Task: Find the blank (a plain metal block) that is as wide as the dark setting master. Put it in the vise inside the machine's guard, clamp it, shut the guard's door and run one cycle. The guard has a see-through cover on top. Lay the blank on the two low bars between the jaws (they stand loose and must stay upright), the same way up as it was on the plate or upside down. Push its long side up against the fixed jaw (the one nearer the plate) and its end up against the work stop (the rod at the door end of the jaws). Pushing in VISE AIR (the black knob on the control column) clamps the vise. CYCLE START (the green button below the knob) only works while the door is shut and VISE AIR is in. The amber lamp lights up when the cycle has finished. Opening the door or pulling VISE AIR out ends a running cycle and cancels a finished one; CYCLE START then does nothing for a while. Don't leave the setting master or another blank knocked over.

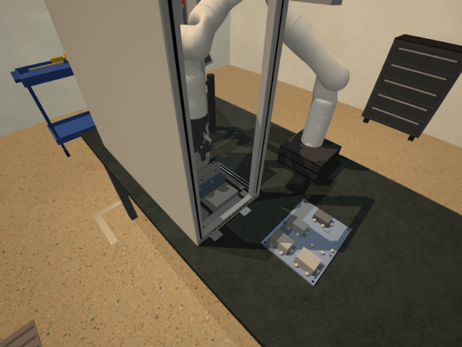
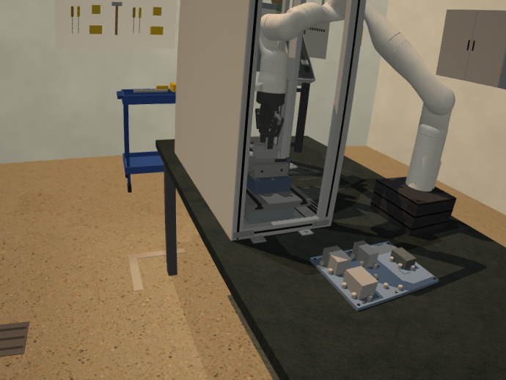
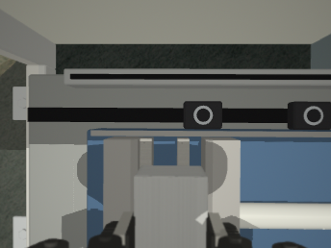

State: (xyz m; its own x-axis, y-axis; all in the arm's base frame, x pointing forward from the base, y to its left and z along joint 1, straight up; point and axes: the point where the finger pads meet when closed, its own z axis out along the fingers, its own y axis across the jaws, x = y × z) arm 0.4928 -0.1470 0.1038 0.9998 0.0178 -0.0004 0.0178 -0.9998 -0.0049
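Observation:
My gripper (image 2: 269,141) (image 3: 170,231) is shut on a plain light grey blank (image 2: 262,152) (image 3: 170,207), inside the guard, above the vise. In the wrist view the blank covers the gap between the fixed jaw (image 3: 120,161) (image 2: 268,169) and the moving jaw (image 3: 227,156). The far ends of the two low bars (image 3: 146,150) (image 3: 183,150) show beyond it, apparently upright; their rest is hidden. The blank's exact height is unclear. The work stop (image 2: 286,160) is hidden in the wrist view. The dark setting master (image 1: 323,218) (image 2: 402,257) stands on the plate (image 1: 266,240) (image 2: 424,278).
Three other blocks (image 1: 307,260) (image 1: 284,244) (image 1: 298,225) stand on the plate. The guard's posts (image 2: 342,106) (image 2: 243,122) flank the vise. The arm (image 2: 273,69) reaches in through the open door side. The control column (image 2: 302,116) stands behind. The amber lamp is not visible.

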